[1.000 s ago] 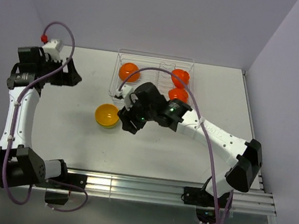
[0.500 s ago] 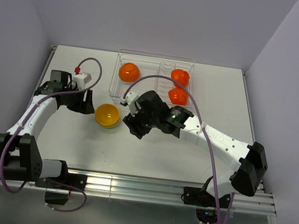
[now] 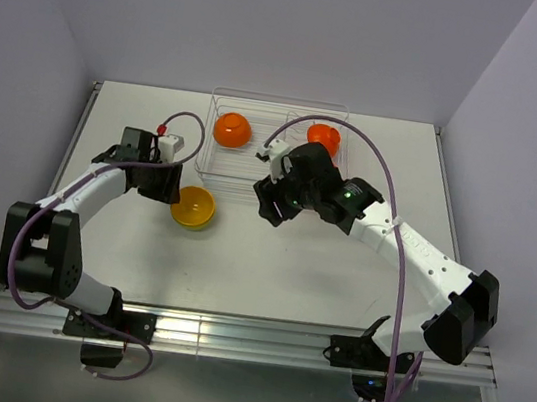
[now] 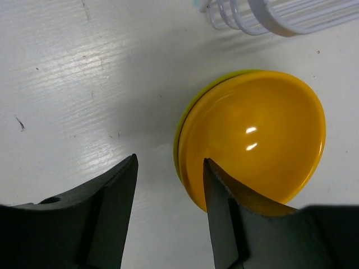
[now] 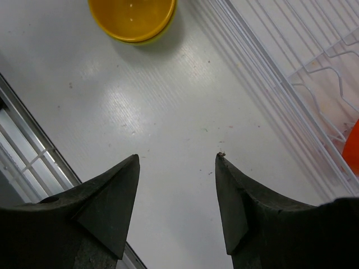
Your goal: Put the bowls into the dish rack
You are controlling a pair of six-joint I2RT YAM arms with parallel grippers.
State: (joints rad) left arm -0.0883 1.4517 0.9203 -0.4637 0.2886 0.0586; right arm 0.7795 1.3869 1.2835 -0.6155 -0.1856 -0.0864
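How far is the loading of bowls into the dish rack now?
Done: an orange bowl and a red-orange bowl sit in the dish rack. In hand: the open left end effector straddles the rim of the yellow bowl on the table. Left: grasping and racking it.

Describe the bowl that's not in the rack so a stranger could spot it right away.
On the white table, find the clear dish rack at the far edge. Just off its near-left corner sits a bowl, beside the left arm's fingers. It is the only yellow-orange one; the rack's bowls are orange and red-orange.
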